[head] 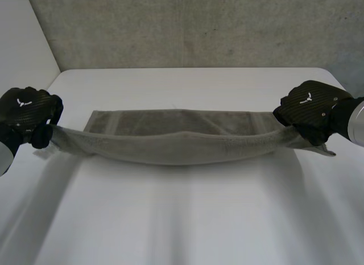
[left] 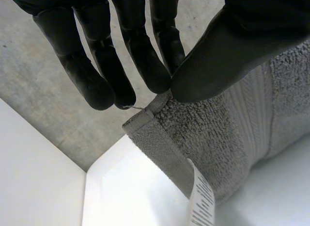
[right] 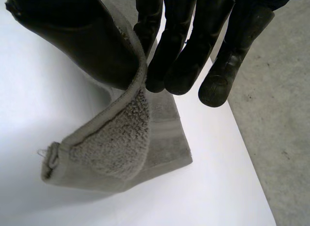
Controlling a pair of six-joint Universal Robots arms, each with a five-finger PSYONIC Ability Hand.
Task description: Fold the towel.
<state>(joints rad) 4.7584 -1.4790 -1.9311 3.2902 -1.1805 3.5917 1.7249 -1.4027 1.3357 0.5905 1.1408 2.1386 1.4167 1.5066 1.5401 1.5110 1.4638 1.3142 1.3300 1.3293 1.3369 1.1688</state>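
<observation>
Towel (head: 170, 147): near edge lifted for folding, far half flat on table (head: 182, 219).
Left hand (head: 28, 114): fingers and thumb pinch one corner.
Right hand (head: 310, 108): pinches the other corner.

Bright, even light is being thrown from overhead across the white table (head: 187, 219), and it is a soft grey-white in the head view. A thin, soft shadow is cast just under the sagging front edge of the towel (head: 182, 148). The concrete surface (head: 187, 26) behind is lit flatter and dimmer. In the wrist views, faint highlights are caught on the black fingers (left: 140, 61) of the left hand (left: 227, 51). A pale grey shadow is laid beneath the towel's corner hanging from the right hand (right: 184, 51).
</observation>
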